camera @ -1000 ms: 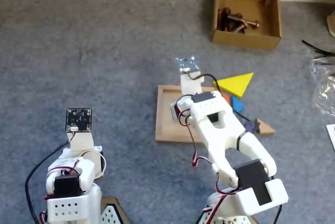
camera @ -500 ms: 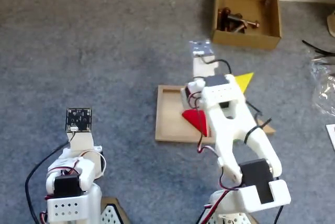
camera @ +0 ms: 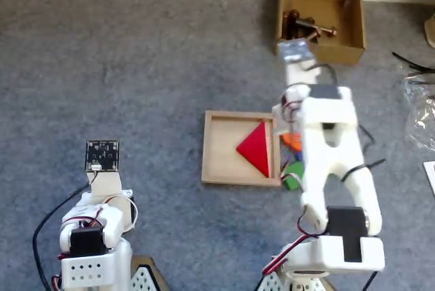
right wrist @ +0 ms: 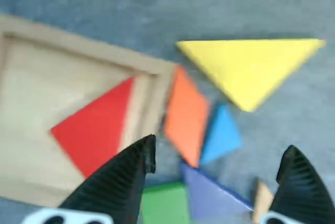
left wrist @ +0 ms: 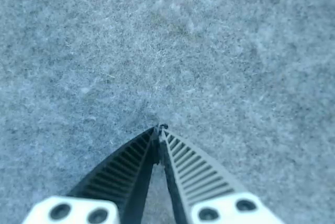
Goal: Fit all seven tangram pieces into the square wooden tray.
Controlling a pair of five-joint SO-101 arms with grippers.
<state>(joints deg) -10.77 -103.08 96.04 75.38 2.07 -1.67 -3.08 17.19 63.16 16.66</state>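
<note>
Nearest you, the left arm [camera: 95,230] stood folded at the table's front edge. The left gripper [left wrist: 158,130] was clenched on nothing: its two ribbed black fingers [left wrist: 123,174] met at the tips just above the grey, felt-like carpet [camera: 136,66].

The right arm [camera: 329,162], built of white plastic links, stretched away from you over the loose pieces. The right gripper [right wrist: 220,148] hung released above them, with its black fingers [right wrist: 123,179] spread wide and nothing between them.

Beyond the left arm and beside the right arm lay the square wooden tray [camera: 207,148], which has pale wood and a raised rim. You had one piece seated in it: the flat red triangle [camera: 257,148] lay with one straight edge along the wall nearest the loose pieces.

The other six pieces lay on the carpet just outside that wall.
- The green square [right wrist: 166,203] lay close to the tray.
- The violet triangle [right wrist: 212,195] touched the green square.
- The tan wooden triangle [right wrist: 261,200] was partly hidden by a finger.
- The orange parallelogram [right wrist: 186,116] lay just beside the tray's outer wall.
- The small blue triangle [right wrist: 221,135] lay edge to edge with the orange parallelogram.
- The large yellow triangle [right wrist: 251,67] lay farther out, with one corner near the tray's corner.

Farthest from you stood an open cardboard box [camera: 350,22] holding copper-coloured metal parts [camera: 306,27].
</note>
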